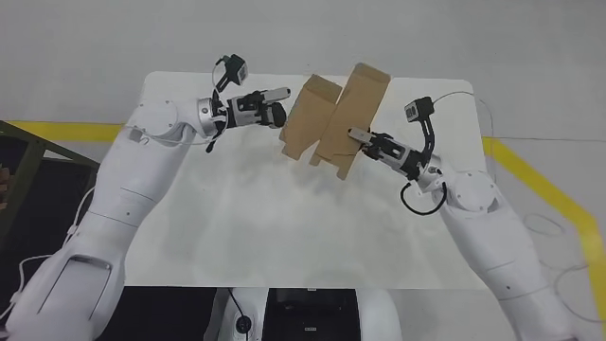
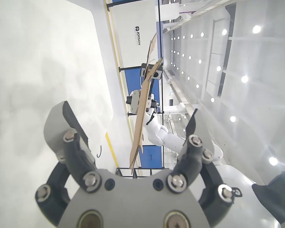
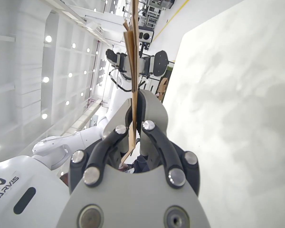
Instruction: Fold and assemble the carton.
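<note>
A flat brown carton (image 1: 333,118) hangs in the air above the far middle of the white table (image 1: 246,218), its panels still collapsed together. My right gripper (image 1: 356,137) is shut on its near right edge; in the right wrist view the carton (image 3: 133,55) runs edge-on between the pinched fingers (image 3: 148,105) of that gripper (image 3: 134,106). My left gripper (image 1: 281,114) stands open just left of the carton, apart from it. In the left wrist view the carton (image 2: 143,100) shows edge-on beyond the spread fingers (image 2: 70,117) of the left gripper (image 2: 130,117).
The table's far edge and rounded corners (image 1: 156,78) lie close behind both arms. A yellow floor line (image 1: 530,175) runs past the table's right side. A dark frame (image 1: 28,166) stands off the left edge. Bare tabletop stretches in front of the carton.
</note>
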Controlling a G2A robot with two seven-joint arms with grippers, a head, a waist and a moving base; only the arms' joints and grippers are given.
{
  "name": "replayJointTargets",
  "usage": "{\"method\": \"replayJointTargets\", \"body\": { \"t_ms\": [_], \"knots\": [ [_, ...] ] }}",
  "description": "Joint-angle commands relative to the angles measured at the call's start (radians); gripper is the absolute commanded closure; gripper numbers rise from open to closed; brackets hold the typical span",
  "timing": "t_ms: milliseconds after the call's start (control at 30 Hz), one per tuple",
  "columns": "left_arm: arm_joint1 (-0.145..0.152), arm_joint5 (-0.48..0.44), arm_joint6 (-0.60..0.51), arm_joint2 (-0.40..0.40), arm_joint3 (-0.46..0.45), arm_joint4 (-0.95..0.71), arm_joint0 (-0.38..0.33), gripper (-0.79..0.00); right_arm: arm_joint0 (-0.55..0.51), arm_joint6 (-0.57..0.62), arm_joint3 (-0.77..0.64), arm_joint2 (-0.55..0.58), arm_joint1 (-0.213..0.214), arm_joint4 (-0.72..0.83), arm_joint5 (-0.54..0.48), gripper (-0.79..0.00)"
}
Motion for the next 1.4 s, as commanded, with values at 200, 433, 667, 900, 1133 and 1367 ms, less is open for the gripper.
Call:
{"method": "replayJointTargets", "body": {
  "t_ms": [200, 433, 667, 900, 1133, 1367],
  "knots": [
    [-0.015, 0.003, 0.023, 0.044, -0.03, 0.011, 0.012, -0.785, 0.018, -0.04, 0.033, -0.019, -0.014, 0.009, -0.011, 0.0],
    [-0.021, 0.008, 0.02, 0.051, -0.023, 0.019, 0.002, -0.342, 0.028, -0.052, 0.054, -0.028, -0.023, 0.015, -0.015, 0.0],
    [-0.029, 0.007, 0.024, 0.067, -0.005, 0.039, -0.012, -0.157, 0.035, -0.039, 0.074, -0.037, -0.031, 0.034, -0.02, 0.0],
    [-0.037, 0.004, 0.015, 0.073, 0.023, 0.025, -0.024, 0.0, 0.038, -0.034, 0.09, -0.033, -0.036, 0.039, -0.025, 0.0],
    [-0.042, 0.003, 0.004, 0.071, 0.033, 0.02, -0.035, 0.0, 0.035, -0.015, 0.093, -0.029, -0.039, 0.039, -0.051, -0.785],
    [-0.038, 0.001, -0.059, 0.051, 0.061, 0.029, -0.06, 0.0, 0.051, 0.125, 0.123, -0.005, -0.032, 0.054, -0.103, -0.785]
  ]
}}
